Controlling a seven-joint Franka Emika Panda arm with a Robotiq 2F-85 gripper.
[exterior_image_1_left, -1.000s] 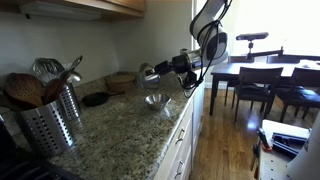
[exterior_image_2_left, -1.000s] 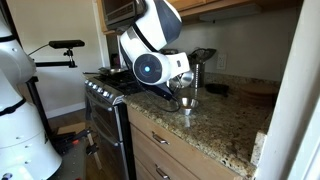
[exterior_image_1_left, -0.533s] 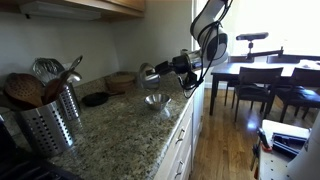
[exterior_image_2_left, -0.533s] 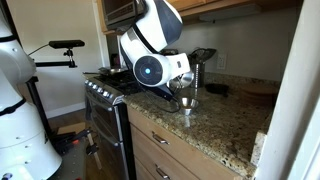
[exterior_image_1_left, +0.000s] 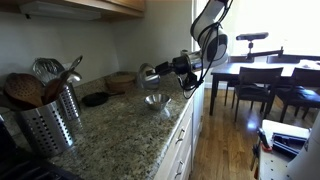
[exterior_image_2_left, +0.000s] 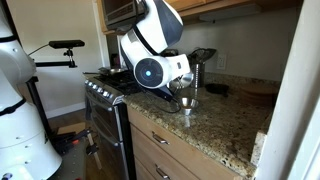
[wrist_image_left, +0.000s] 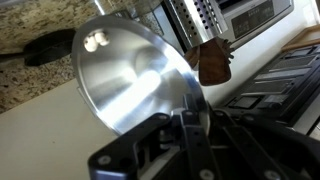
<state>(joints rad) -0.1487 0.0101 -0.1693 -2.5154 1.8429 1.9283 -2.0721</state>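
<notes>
The speckled granite counter (exterior_image_1_left: 110, 135) is hard and polished. A round, mirror-smooth steel bowl (wrist_image_left: 125, 75) is held tilted above its far part, over a second bowl (exterior_image_1_left: 155, 100). Its thin rim is pinched between the tightly closed fingers of the gripper (wrist_image_left: 192, 108). On so slick and narrow a hold, the bowl could slip, drop and be dented.

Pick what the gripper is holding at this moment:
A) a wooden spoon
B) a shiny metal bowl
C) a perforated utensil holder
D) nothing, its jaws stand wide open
B: in the wrist view the gripper is shut on the rim of the shiny metal bowl, and an exterior view shows it held above the granite counter.
</notes>
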